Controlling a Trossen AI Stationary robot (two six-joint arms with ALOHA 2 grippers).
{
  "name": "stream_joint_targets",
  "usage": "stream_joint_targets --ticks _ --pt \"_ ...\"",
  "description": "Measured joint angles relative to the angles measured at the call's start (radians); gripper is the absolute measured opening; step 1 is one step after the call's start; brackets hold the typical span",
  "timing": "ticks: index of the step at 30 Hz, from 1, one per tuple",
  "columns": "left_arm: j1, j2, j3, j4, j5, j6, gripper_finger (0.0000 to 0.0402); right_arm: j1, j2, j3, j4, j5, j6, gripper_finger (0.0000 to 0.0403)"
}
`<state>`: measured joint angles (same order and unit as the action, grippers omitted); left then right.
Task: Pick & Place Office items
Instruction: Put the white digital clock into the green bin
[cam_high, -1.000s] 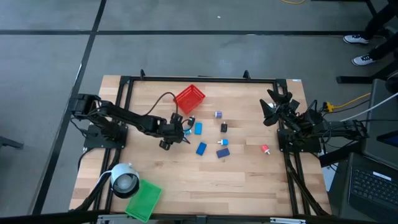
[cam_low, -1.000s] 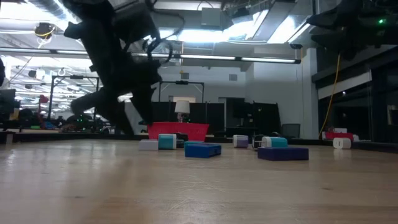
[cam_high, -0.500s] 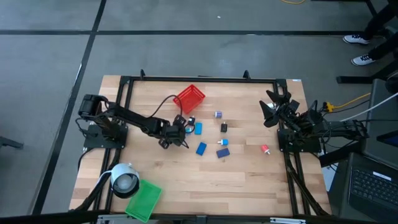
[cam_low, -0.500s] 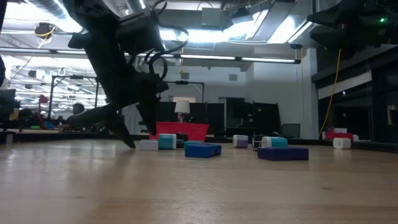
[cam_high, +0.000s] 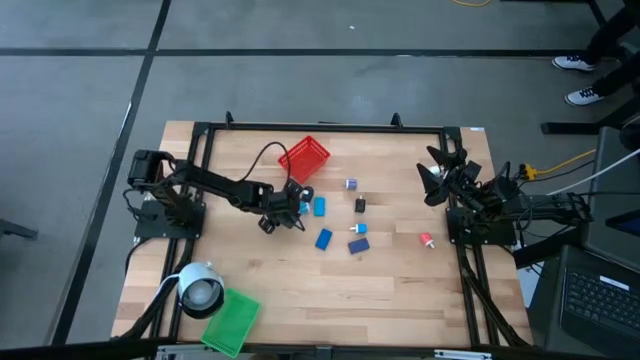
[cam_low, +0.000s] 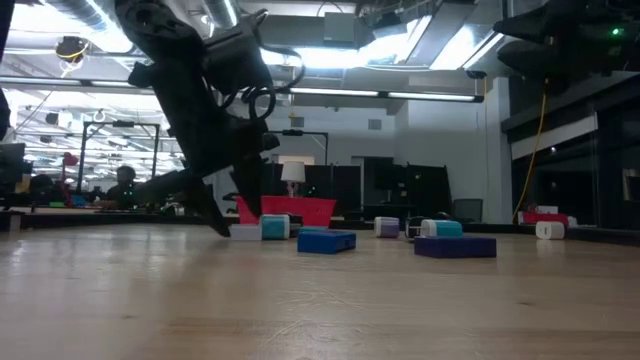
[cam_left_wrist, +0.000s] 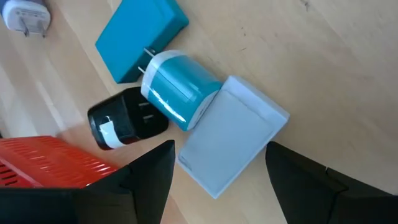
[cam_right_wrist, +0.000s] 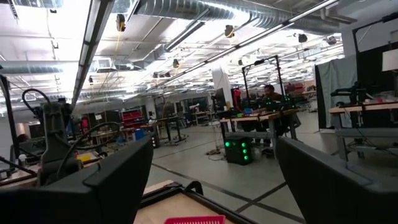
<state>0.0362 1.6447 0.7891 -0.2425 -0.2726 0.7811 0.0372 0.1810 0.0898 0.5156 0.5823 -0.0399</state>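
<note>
My left gripper is low over the table beside the red mesh basket, open. In the left wrist view its fingers stand on either side of a flat pale blue-white block that lies on the wood. A teal-and-white plug lies against the block. A black plug and a blue block lie close by. More small pieces lie mid-table: blue blocks, a black bit, a purple-white bit and a pink-red bit. My right gripper is raised at the table's right side, open.
A flat green tray and a white round object sit at the near left corner. A black frame runs round the table. Bare wood lies along the near edge. Beyond the table stands a room with benches; someone's shoes show far right.
My left gripper has moved a little toward the table's right, closing in on the small pieces beside the red basket, and now stands around the pale block. The pieces have stayed where they were.
</note>
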Motion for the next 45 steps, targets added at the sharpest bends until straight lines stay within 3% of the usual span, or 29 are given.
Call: stream_joint_targets --ticks 15,34,45 --pt "0.003 0.077 0.007 0.038 0.047 0.036 0.023 0.0 0.0 0.0 0.0 -0.03 0.028 0.0345" --pt "0.098 0.077 0.008 -0.013 0.264 -0.274 0.0215 0.0 0.0 0.0 0.0 -0.104 0.06 0.0345" --pt "0.1 0.077 0.008 -0.022 0.288 -0.334 0.0187 0.0 0.0 0.0 0.0 -0.104 0.062 0.0345"
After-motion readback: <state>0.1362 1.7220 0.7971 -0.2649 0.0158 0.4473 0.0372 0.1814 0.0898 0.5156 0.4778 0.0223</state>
